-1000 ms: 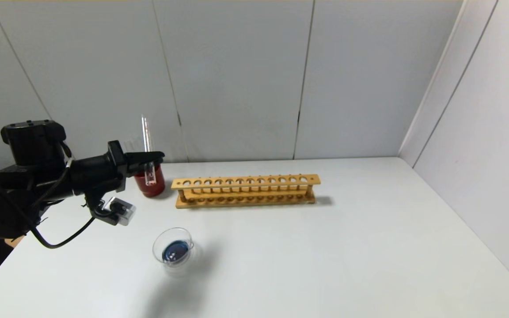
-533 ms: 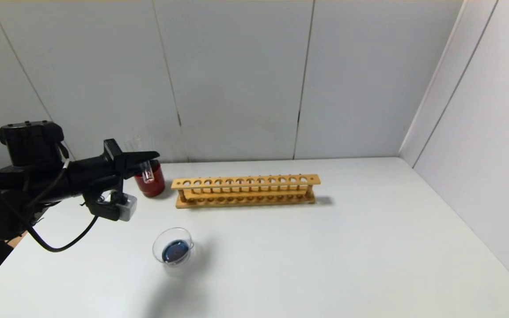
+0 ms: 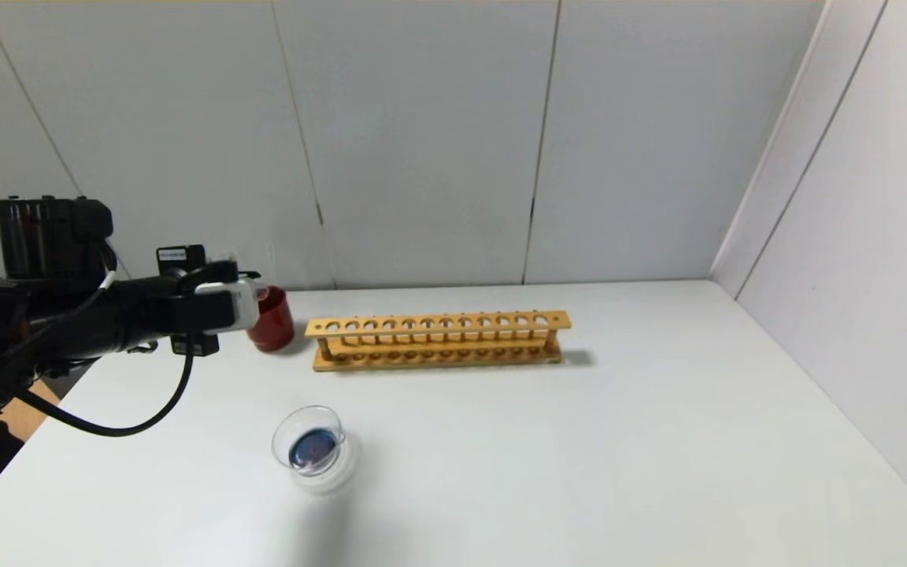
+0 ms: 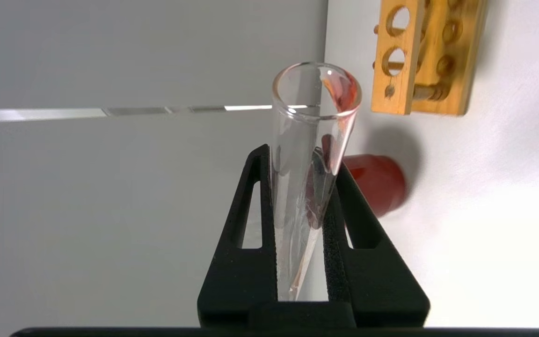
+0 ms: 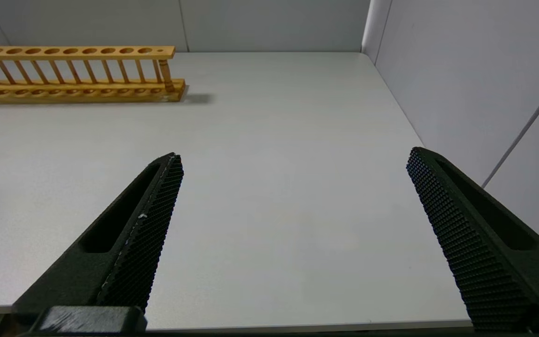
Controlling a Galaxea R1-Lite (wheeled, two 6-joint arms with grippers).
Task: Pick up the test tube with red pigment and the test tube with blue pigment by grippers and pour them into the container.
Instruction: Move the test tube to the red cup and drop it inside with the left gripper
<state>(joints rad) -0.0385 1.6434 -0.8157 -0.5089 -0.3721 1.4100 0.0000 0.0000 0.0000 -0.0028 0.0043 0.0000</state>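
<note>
Left end effector [image 4: 300,187] is up at the far left of the worktop [image 3: 579,441], its two black fingers pressed tight on a clear test tube [image 4: 314,140]. In the left wrist view the tube's open mouth points toward the wrist camera, away from the back wall, with only a reddish film on the inner glass, so this looks like the test tube with red pigment, and little or nothing of its liquid column can be made out. In the head view the tube itself is hidden behind the grey-white box on the arm.

Here's the relation that matters: the container [image 3: 310,449], the low clear beaker with a dark blue pool in its bottom, sits nearer and a little to the right of that left end effector, well apart and lower down. The dark red cup [image 3: 271,319] is just beside the effector, right of it, and the wooden rack [image 3: 436,340] lies further right with its holes empty.

Right end effector [image 5: 293,220] hangs over the near right of the worktop, fingers spread wide, nothing between them. My read: the left arm is clearly the nearer one to beaker and cup alike. No blue-pigment tube in sight.
</note>
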